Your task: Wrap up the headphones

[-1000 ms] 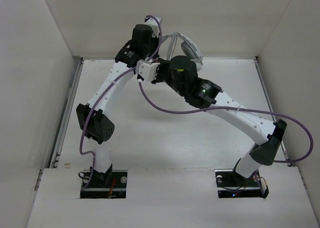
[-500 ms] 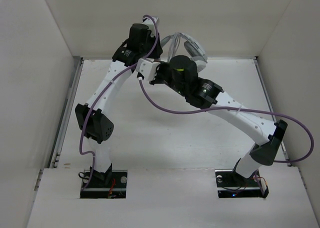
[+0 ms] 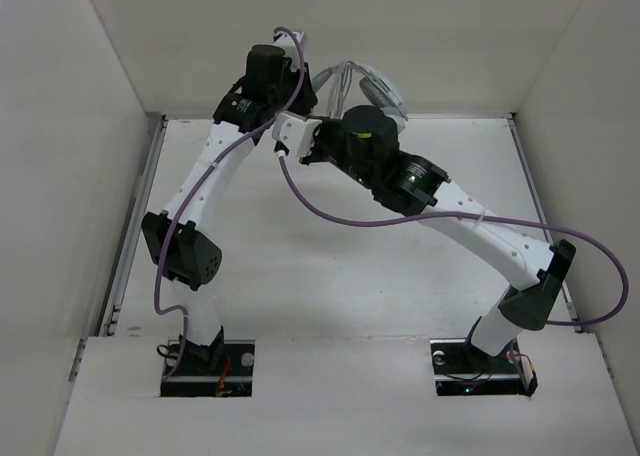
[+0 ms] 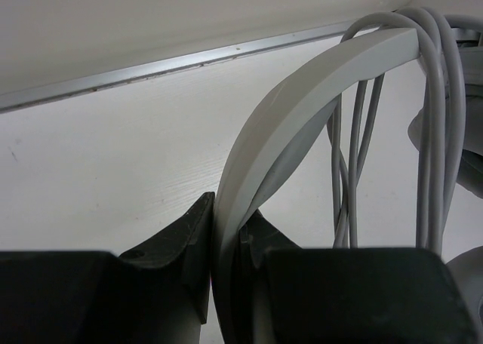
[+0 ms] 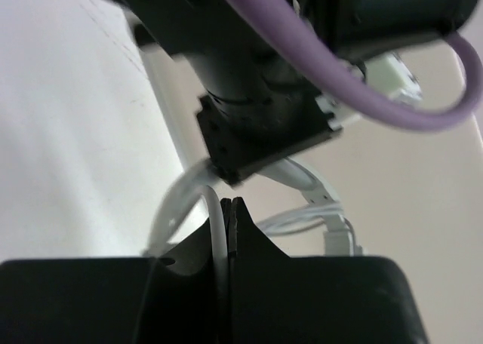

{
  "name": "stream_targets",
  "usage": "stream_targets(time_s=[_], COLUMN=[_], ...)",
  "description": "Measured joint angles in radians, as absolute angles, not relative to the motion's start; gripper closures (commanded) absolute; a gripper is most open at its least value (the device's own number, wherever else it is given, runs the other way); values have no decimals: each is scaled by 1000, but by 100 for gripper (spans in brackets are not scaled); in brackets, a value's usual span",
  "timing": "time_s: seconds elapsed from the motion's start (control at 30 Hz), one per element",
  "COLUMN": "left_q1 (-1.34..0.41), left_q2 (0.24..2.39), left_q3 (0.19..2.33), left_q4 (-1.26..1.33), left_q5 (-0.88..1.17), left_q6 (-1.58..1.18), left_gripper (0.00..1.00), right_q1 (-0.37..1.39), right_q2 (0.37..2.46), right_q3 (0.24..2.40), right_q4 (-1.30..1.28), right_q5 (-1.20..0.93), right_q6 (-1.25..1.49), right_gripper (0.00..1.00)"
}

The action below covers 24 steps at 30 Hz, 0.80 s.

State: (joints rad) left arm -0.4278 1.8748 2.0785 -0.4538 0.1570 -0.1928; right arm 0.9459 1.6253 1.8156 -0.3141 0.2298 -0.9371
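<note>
Two robot arms lean over a white surface [image 3: 300, 266] and meet at its far edge, both claws closed on parts of the headphones [image 3: 372, 80], which are held up in the air off the surface.

The left claw [image 4: 226, 242] is clamped on the light grey headband [image 4: 302, 95]. The band stands on edge between the two black fingers. From the grip it rises and curves away to that claw's right. Several loops of the thin grey cable [image 4: 434, 133] hang over the top of the band, to the right of the claw and beyond it. More strands drop behind the band. A pale rounded part shows at the far right edge of this view, too cropped to identify.

The right claw [image 5: 229, 217] is pinched shut on a single strand of the cable, which runs straight up between the fingertips. Just past the tips the strand curves off to the left. More pale loops lie above and to the right, out of focus. The black wrist of the left arm hangs directly above this claw, with a thick purple cable [image 5: 317, 65] crossing over it.

From above, the left arm [image 3: 215, 166] stretches up steeply from its base toward the back wall [image 3: 450, 36]. The right arm [image 3: 480, 231] reaches diagonally across the surface to the left, its claw just beside and below the left wrist.
</note>
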Motion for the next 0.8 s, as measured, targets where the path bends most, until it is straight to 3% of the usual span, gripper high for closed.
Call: stream_targets(time_s=[0.3,0.8], left_q1=[-453,-504], left_q2=[1827,1814], left_q3=[2008,1963], left_q4=[-453,-461], left_q5=[155,153], left_q6=[-177,-149], left_gripper=[100,100], right_q1=[819,771], right_q2=[1634,1665], right_q3=[1827,1857], right_q4=[-266,-253], right_q5=[245,218], right_q6=[-995,-939], right_gripper=[100,100])
